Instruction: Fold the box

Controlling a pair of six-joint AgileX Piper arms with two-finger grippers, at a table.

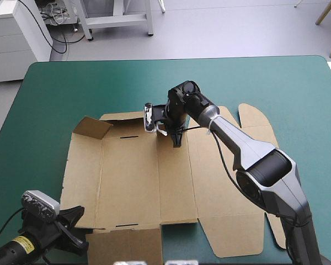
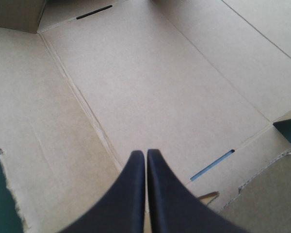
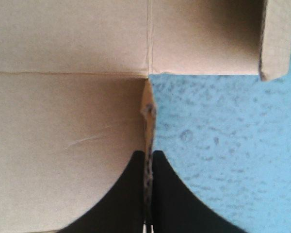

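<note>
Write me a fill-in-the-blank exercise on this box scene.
The right gripper is shut on the box at its ___ edge.
The cover under the box is ___.
The left gripper is at the box's near-___ corner.
The far-left flap is ___, not flat.
Missing: far; teal-green; left; raised.

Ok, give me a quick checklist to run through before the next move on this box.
1. Hold of the right gripper on the box: ok, a board edge sits between its fingers at the far side.
2. Hold of the left gripper: not ok, shut over the near left panel, no board seen between its fingers.
3. Walls raised: not ok, the sheet lies mostly flat; only the far left and far middle flaps tilt up.
4. The far slot uncovered: ok.
5. Grippers apart: ok, at opposite sides of the box.
</note>
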